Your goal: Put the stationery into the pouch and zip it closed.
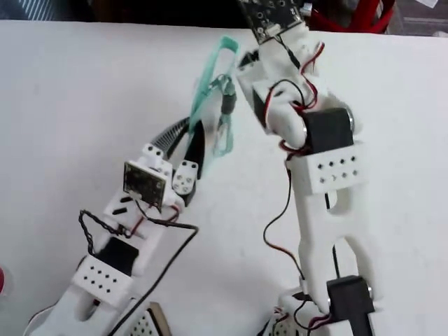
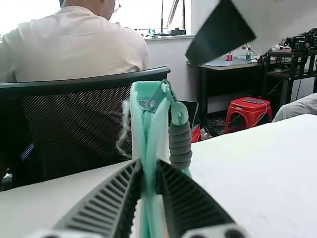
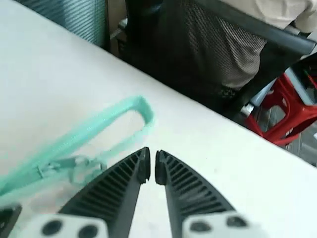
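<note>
A clear pouch with mint-green zip trim (image 1: pixel 210 84) stands on edge on the white table. My left gripper (image 1: pixel 201 131) is shut on its lower rim. In the left wrist view the fingers (image 2: pixel 148 166) clamp the mint trim (image 2: pixel 148 114), and a grey ribbed zip pull (image 2: pixel 180 144) hangs beside it. My right gripper (image 1: pixel 242 66) is just right of the pouch's top end. The right wrist view shows it (image 3: pixel 151 156) shut with nothing in it. The mint trim (image 3: pixel 99 126) and metal slider (image 3: pixel 74 163) lie close beside its fingers.
Bare white table (image 1: pixel 84 91) spreads to the left of the pouch and around both arms. A black mesh chair (image 2: pixel 64 124) stands past the table's far edge, and a red stool (image 2: pixel 247 111) is on the floor beyond it.
</note>
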You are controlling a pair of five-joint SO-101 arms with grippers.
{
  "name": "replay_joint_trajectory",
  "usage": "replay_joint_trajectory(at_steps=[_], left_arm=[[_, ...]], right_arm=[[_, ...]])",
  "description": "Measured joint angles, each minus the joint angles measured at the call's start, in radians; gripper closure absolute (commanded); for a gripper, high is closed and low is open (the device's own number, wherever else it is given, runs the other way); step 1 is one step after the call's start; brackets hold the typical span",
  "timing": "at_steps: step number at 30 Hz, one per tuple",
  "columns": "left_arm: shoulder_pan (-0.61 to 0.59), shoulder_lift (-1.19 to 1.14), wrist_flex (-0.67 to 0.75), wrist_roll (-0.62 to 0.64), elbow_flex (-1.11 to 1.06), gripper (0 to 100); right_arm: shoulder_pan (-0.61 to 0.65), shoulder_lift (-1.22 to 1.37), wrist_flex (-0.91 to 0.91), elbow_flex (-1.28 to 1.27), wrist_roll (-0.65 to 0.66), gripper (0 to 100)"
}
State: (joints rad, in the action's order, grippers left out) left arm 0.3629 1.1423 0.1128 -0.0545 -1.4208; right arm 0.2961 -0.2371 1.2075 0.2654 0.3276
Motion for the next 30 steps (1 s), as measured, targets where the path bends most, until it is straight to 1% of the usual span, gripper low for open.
replay_joint_trajectory(at_steps=[2, 4, 6, 8, 12, 16, 18, 21, 23, 26, 30], left_arm=[[0.0, 0.0, 0.0, 0.0, 0.0, 98], [0.0, 0.0, 0.0, 0.0, 0.0, 98], [0.0, 0.0, 0.0, 0.0, 0.0, 98], [-0.003, 0.0, 0.0, 0.0, 0.0, 98], [-0.015, 0.006, 0.0, 0.002, -0.008, 98], [-0.018, 0.006, 0.0, 0.002, -0.008, 98], [-0.017, 0.006, 0.0, 0.002, -0.008, 98], [-0.017, 0.006, 0.0, 0.002, -0.008, 98], [-0.018, 0.006, 0.0, 0.002, -0.008, 98], [-0.017, 0.006, 0.0, 0.002, -0.008, 98], [-0.025, 0.006, 0.0, 0.003, -0.008, 98]], right_arm=[[-0.017, -0.025, 0.058, -0.012, -0.015, 85.2], [-0.017, -0.058, 0.075, -0.064, -0.064, 80.0], [-0.009, -0.106, 0.066, -0.138, -0.107, 80.5], [-0.002, -0.175, 0.026, -0.238, -0.121, 80.8], [0.068, -0.37, -0.157, -0.528, -0.112, 80.8], [0.101, -0.572, -0.442, -0.888, -0.098, 80.8], [0.13, -0.611, -0.568, -1.013, -0.098, 80.7], [0.178, -0.598, -0.635, -1.051, -0.098, 80.7], [0.201, -0.562, -0.674, -1.051, -0.098, 78.7], [0.198, -0.476, -0.721, -1.019, -0.124, 73.0], [0.192, -0.354, -0.738, -0.945, -0.141, 72.4]])
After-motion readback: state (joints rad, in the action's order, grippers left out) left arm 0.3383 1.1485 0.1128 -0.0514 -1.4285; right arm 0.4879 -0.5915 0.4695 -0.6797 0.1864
